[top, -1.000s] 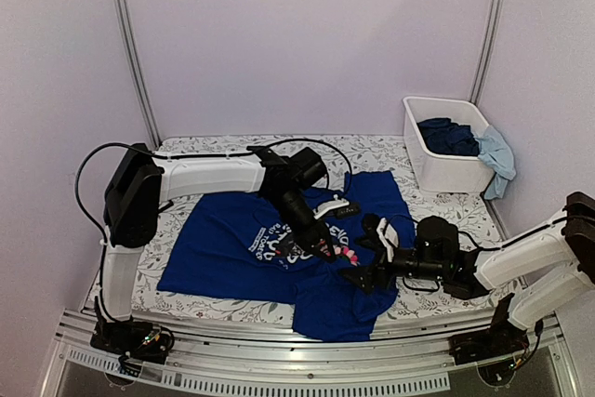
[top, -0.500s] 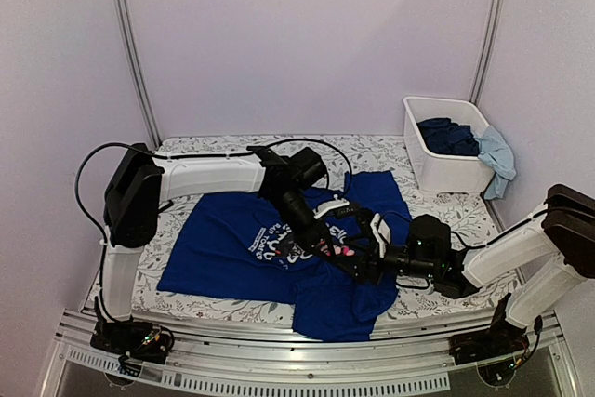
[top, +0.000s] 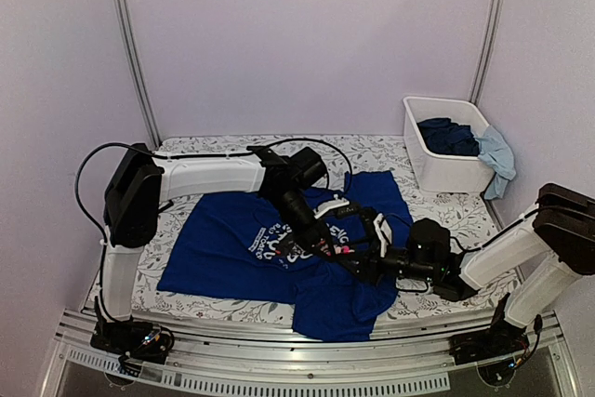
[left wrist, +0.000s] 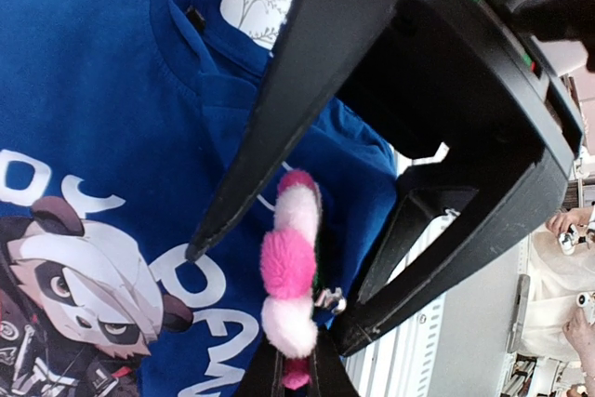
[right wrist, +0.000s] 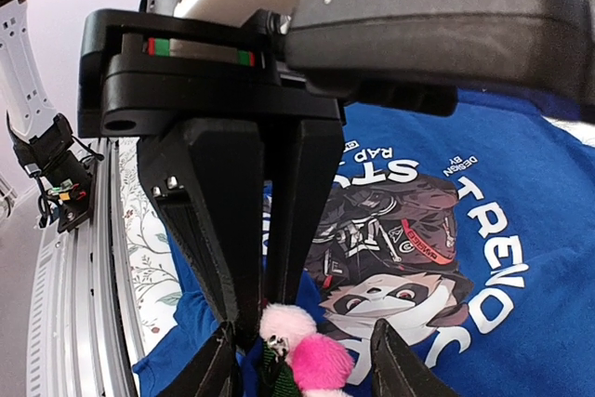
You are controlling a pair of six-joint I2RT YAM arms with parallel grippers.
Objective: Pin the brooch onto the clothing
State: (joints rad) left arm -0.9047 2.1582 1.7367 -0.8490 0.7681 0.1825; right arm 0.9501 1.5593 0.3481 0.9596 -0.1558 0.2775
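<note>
The royal-blue T-shirt [top: 223, 239] with the panda picture lies spread on the table; it also shows in the left wrist view [left wrist: 93, 90] and the right wrist view [right wrist: 502, 183]. My left gripper [top: 323, 248] [left wrist: 296, 364] is shut on the pink brooch [left wrist: 288, 267] [right wrist: 311, 355] [top: 342, 250], holding it edge-on just above the shirt by the lettering. My right gripper [top: 358, 255] [right wrist: 307, 369] is open, its fingers [right wrist: 400, 364] on either side of the brooch and of the left fingertips [right wrist: 223, 248]. A small metal clasp shows on the brooch's back.
A white bin [top: 423, 160] at the back right holds bunched dark-blue and light-blue clothes [top: 451, 135]. The floral table cover [top: 214, 146] shows around the shirt. Metal rails [top: 279, 378] run along the near edge.
My right gripper has moved slightly left and partly closed, its fingers still apart on either side of the brooch. My left gripper and the brooch have stayed put.
</note>
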